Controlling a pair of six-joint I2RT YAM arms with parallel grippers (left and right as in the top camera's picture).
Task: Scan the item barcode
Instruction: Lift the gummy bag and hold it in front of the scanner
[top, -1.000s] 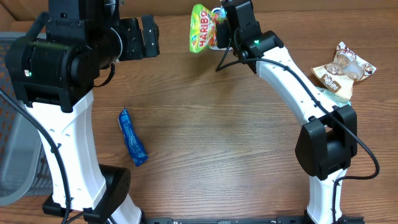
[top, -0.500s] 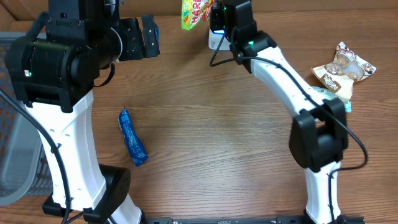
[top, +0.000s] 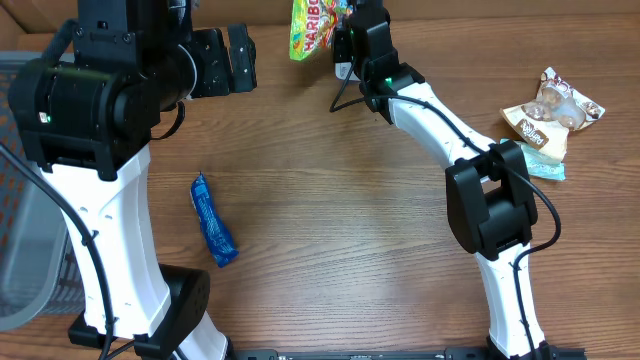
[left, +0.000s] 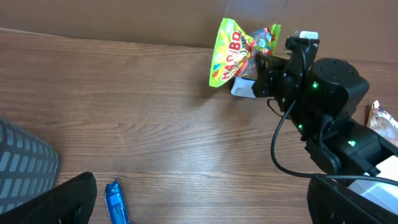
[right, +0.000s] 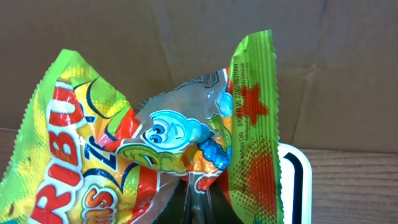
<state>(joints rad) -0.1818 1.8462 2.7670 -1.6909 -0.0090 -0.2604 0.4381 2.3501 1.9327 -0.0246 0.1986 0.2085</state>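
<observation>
Two fingers of the right gripper (left: 257, 67) are clamped shut on the crumpled gummy bag (top: 310, 25); the bag sticks out past their tips, near the far edge of the table (top: 350, 220), just beside a white device (left: 241, 88); the left gripper (top: 228, 60) gapes wide, holding nothing, well apart from the bag.

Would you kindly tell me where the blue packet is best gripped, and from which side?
Probably across its narrow middle, coming straight down from above: the blue packet lies flat on the table, long and slim, with bare wood on either side.
</observation>
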